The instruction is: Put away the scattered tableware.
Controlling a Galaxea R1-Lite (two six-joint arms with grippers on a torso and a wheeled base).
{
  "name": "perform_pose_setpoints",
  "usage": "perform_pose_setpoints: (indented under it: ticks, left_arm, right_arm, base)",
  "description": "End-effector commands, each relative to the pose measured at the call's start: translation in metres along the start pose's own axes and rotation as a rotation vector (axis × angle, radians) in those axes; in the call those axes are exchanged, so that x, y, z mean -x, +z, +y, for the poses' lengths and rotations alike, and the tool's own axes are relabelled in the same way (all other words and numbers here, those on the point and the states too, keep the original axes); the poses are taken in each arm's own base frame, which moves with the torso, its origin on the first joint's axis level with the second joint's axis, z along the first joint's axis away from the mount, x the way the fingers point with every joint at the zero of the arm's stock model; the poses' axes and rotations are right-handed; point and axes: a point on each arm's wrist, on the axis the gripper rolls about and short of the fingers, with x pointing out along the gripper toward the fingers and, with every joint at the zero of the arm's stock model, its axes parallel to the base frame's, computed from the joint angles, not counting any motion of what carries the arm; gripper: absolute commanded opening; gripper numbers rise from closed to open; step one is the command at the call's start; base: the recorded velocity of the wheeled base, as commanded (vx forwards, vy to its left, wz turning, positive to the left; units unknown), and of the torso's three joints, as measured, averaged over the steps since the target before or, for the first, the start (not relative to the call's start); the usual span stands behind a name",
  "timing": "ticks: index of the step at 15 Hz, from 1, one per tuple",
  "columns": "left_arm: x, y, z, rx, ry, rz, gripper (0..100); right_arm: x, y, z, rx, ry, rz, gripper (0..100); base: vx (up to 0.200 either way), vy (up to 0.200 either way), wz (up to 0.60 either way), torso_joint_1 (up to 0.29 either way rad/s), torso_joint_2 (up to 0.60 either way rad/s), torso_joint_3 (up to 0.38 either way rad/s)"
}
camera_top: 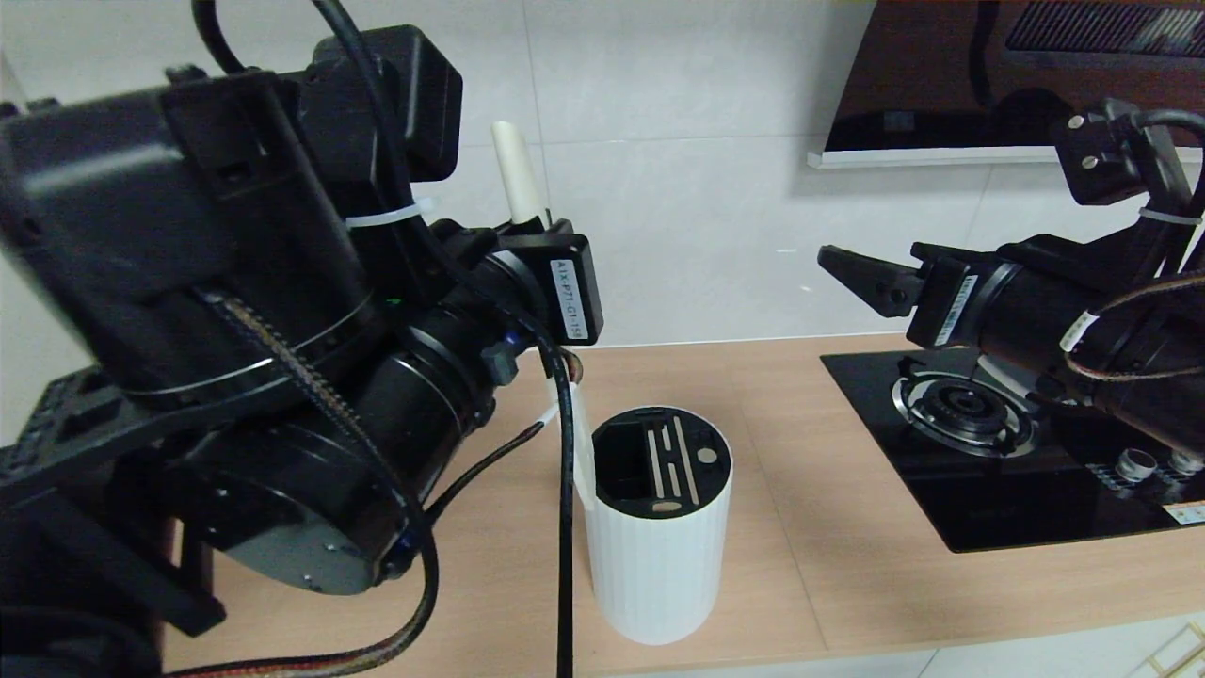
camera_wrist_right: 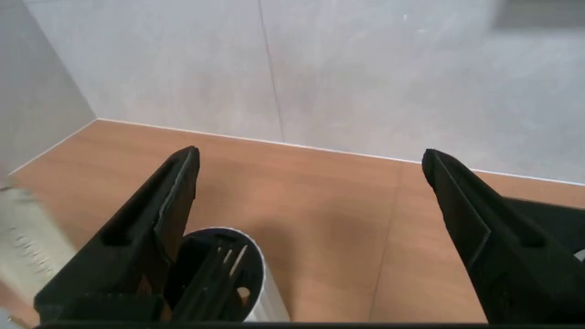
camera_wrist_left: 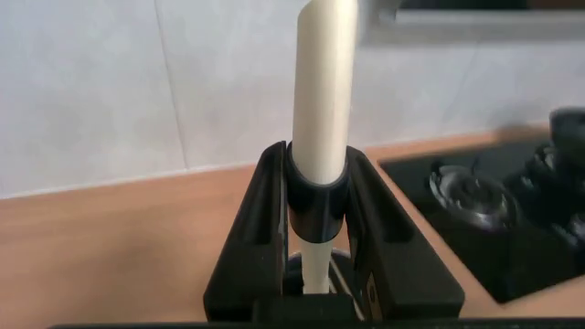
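Note:
My left gripper (camera_top: 535, 231) is shut on a utensil with a cream handle (camera_top: 516, 169), which points upright. In the left wrist view the handle (camera_wrist_left: 322, 100) rises between the two black fingers (camera_wrist_left: 265, 219). The utensil's pale lower part (camera_top: 576, 443) hangs beside the left rim of a white ribbed cylindrical holder (camera_top: 659, 546) with a black slotted top (camera_top: 659, 457). The holder (camera_wrist_right: 224, 274) stands on the wooden counter. My right gripper (camera_top: 871, 268) is open and empty in the air above the counter's right half, its fingers (camera_wrist_right: 164, 219) spread wide.
A black gas hob (camera_top: 988, 490) with a round burner (camera_top: 965, 410) and knobs covers the counter's right end. A dark range hood (camera_top: 941, 85) hangs above it. A tiled wall closes the back. The wooden counter (camera_top: 810, 527) has bare room around the holder.

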Motion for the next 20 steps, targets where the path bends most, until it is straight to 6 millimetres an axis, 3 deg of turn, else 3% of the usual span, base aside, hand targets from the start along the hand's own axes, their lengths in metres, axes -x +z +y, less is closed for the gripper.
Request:
perform_pose_setpoints:
  ticks: [1,6,16,20]
  left_arm:
    - [-0.008,-0.008,-0.010,-0.010,0.034,-0.007,0]
    - [-0.038,-0.037,-0.036,0.045,0.115,-0.063,0]
    - [-0.041,-0.040,-0.031,0.027,0.131,-0.062,0]
    - [-0.045,-0.055,-0.035,0.000,0.131,-0.034,0]
  right_arm:
    - [-0.004,-0.005,0.000,0.003,-0.003,0.017,100]
    - [-0.006,-0.009,0.000,0.004,-0.002,0.029,100]
    - [-0.008,-0.011,0.000,0.005,-0.003,0.037,100]
    - [-0.007,-0.011,0.000,0.005,-0.001,0.036,100]
  base:
    - [0.000,0.000,0.00,0.000,0.00,0.000]
    - [0.000,0.000,0.00,0.000,0.00,0.000]
    - [0.000,0.000,0.00,0.000,0.00,0.000]
    - [0.000,0.000,0.00,0.000,0.00,0.000]
